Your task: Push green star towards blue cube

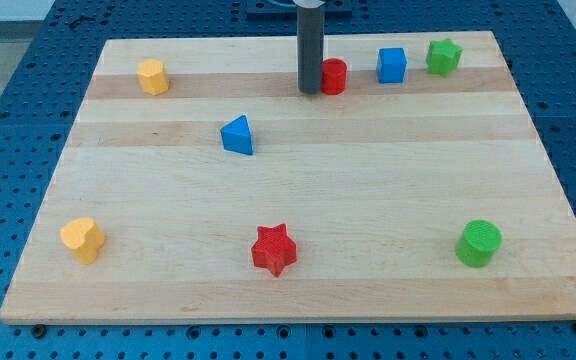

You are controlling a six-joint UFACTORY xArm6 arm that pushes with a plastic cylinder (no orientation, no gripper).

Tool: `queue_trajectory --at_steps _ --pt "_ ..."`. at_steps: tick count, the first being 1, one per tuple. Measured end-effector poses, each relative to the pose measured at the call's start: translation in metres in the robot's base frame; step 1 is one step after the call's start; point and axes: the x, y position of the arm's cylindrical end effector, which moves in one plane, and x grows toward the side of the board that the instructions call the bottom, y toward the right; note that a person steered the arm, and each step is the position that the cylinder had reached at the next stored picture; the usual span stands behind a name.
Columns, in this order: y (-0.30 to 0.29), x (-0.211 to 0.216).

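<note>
1. My tip (pixel 310 91) is a bare rod end resting on the board (pixel 298 190) near the view's top; it has no jaws to open or close and holds nothing, it can only push.
2. Just to the tip's right, touching or nearly so, stands the red cylinder (pixel 334 76).
3. Further right of the tip, past the cylinder, is the blue cube (pixel 392 65).
4. Furthest right of the tip, just beyond the cube and a shade nearer the view's top, sits the green star (pixel 444 56), apart from the cube by a small gap.
5. The star lies on the far side of the cube from my tip. In my judgement, I must go round to the star's right side and then push leftward.
</note>
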Motion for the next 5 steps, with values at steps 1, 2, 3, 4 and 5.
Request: queue_trajectory --at_steps 1,2,3,4,5 --pt "-0.011 0.021" --pt "-0.073 0.039" --pt "-0.143 0.052" --pt "-0.174 0.052" --pt "-0.174 0.052"
